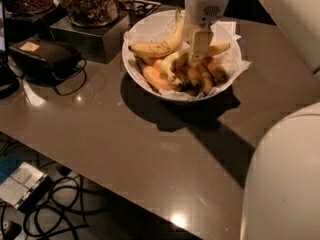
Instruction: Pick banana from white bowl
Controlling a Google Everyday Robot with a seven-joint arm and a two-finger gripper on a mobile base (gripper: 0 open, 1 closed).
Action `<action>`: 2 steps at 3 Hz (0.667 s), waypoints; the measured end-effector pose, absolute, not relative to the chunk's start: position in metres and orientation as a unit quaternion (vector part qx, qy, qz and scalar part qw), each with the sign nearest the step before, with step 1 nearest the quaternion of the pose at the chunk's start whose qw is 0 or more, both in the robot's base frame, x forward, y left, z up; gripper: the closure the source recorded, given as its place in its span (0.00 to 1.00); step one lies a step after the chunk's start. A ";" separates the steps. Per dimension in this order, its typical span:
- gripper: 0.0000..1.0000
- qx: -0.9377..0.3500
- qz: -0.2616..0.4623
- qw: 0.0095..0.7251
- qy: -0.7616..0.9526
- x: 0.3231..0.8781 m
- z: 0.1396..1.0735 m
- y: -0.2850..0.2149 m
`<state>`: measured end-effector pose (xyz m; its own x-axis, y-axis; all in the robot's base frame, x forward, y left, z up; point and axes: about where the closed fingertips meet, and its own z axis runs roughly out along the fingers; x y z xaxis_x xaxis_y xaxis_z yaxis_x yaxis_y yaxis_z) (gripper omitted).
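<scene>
I am holding my pincer (196,59) at the banana (171,63) in the bowl (127,59); I cannot tell its state. I am aiming for a mid-length grip.

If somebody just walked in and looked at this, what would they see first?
Probably the white bowl full of bananas at the far side of the table, bright against the dark top. The robot's gripper reaches straight down into the middle of the bowl, right at the banana, the long pale one lying across the pile. A big white robot body fills the lower right corner.
</scene>
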<state>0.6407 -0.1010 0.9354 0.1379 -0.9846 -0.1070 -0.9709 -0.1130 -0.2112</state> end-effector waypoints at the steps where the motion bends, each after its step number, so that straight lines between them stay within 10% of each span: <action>1: 0.46 -0.747 -0.027 0.111 0.655 0.641 0.931 -0.102; 2: 0.46 -0.748 -0.022 0.107 0.654 0.641 0.926 -0.102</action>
<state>0.6413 -0.1017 0.9261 0.1429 -0.9840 -0.1063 -0.9744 -0.1211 -0.1893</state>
